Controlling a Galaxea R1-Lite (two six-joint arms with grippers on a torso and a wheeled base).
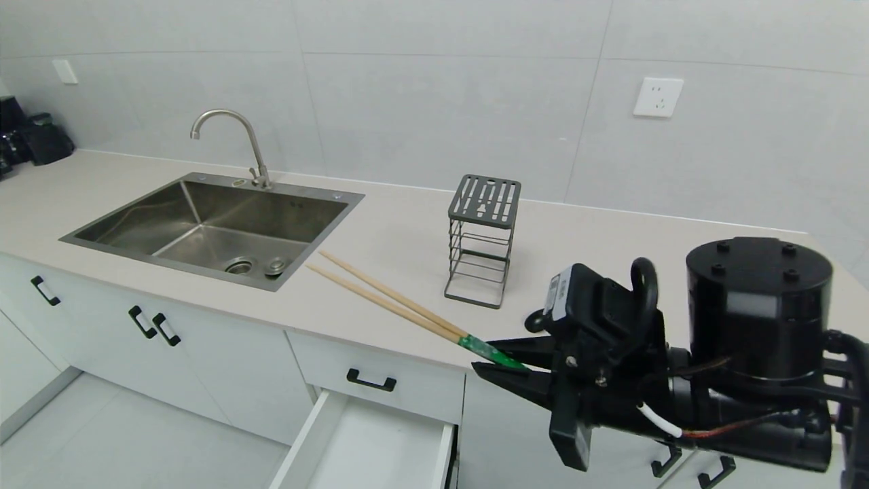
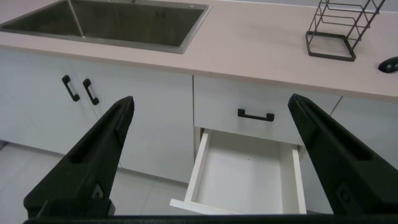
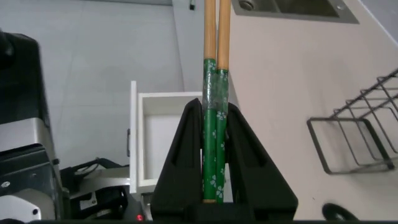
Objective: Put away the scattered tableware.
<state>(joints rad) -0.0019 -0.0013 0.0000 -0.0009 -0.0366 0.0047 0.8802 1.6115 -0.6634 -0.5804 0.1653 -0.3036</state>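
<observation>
One sink [image 1: 204,224] sits at left. The left gripper [image 2: 211,102], fingers spread wide, hangs before one open drawer [image 2: 249,174]. Two chopsticks [image 1: 387,299] slant over the counter [image 1: 407,231] near one wire rack [image 1: 482,238], their green ends pinched in the right gripper [image 1: 492,356].

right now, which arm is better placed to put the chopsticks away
Right: the right pincer is shut on the chopsticks by their green ends, near the wire rack. The left pincer is open and empty, facing the open drawer.
</observation>
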